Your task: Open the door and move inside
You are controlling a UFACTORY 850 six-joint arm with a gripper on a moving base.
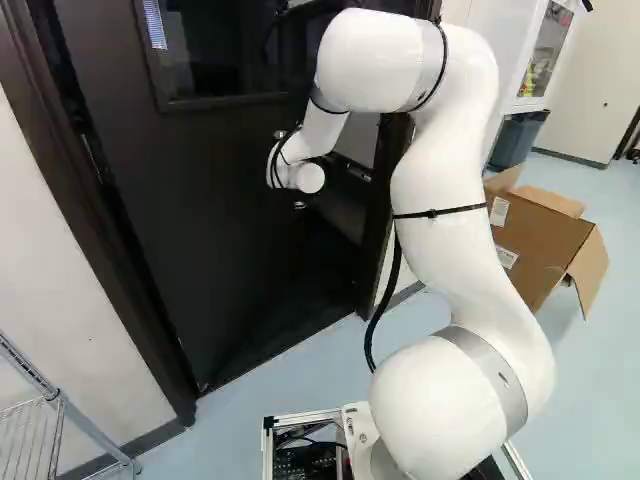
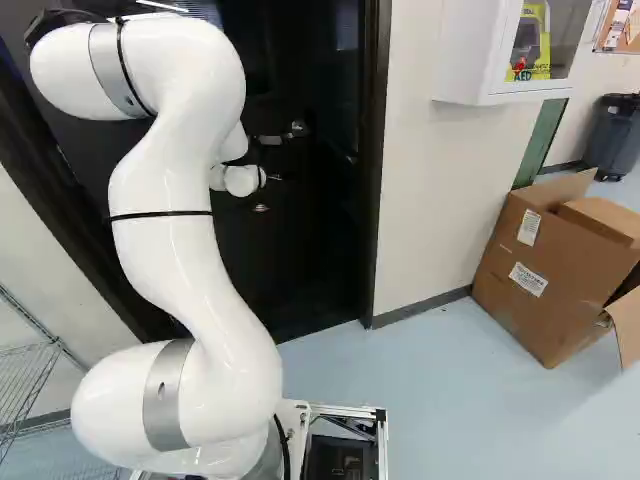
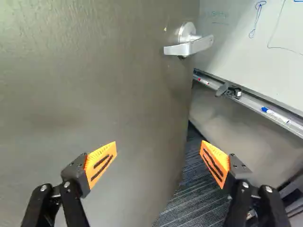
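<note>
Operator: Where is the door (image 3: 94, 94), and how will it handle?
Technician: Ajar, ahead of the arm (image 2: 195, 250). Expect a heavy, rigid panel that swings on hinges; apply steady, moderate force. Its painted face offers nothing to pinch.
Operator: Specify the contact point.
Technician: The free edge (image 3: 185, 111) or the face near it, for best leverage. The metal lever handle (image 3: 189, 46) is stiff and probably slick; with the latch clear, it likely needs no turning.
Operator: State the finger position.
Technician: Gripper (image 3: 158, 144) fingers spread wide, nothing pinched. One finger lies over the face, the other over the gap, above carpet (image 3: 189, 189). The lever is ahead of both. Contact with the panel: cannot tell.
</note>
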